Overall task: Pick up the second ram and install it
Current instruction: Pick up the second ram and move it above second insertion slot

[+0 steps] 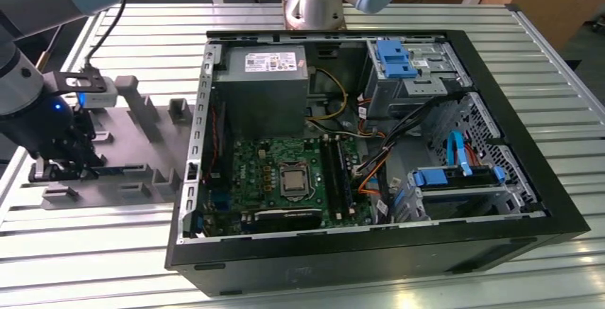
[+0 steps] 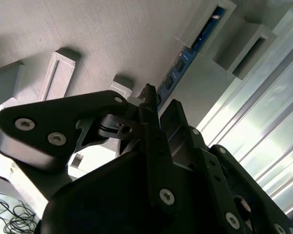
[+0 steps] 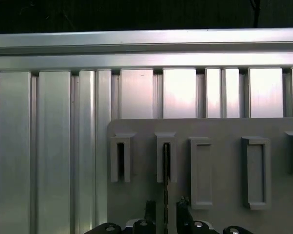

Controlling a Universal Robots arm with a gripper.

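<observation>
The slatted metal table (image 1: 567,82) is carrying an open computer case (image 1: 539,227), which is lying on its side with its green main board (image 1: 260,174) facing up. On the exterior view's left, a grey fixture (image 1: 142,128) of slotted blocks is sitting just beside the case. The arm is reaching down over it, with the gripper (image 1: 61,171) sitting low among the blocks.

The second ram (image 3: 165,168) is standing on edge in one of the fixture's slots, well apart from the case. In the second wrist view its blue board with dark chips (image 2: 178,68) is running from the slot towards the gripper.

The stick is probably going to feel light and stiff, but thin and easy to damage. Its two flat faces near the middle of the free edge look like the place to pinch. A hold too far towards one end is likely to let it tilt.

The fingers (image 3: 150,210) are standing a little apart, one on each flat side of the stick. In the first wrist view a narrow gap is showing on either side, so they are straddling it rather than clamping it.
</observation>
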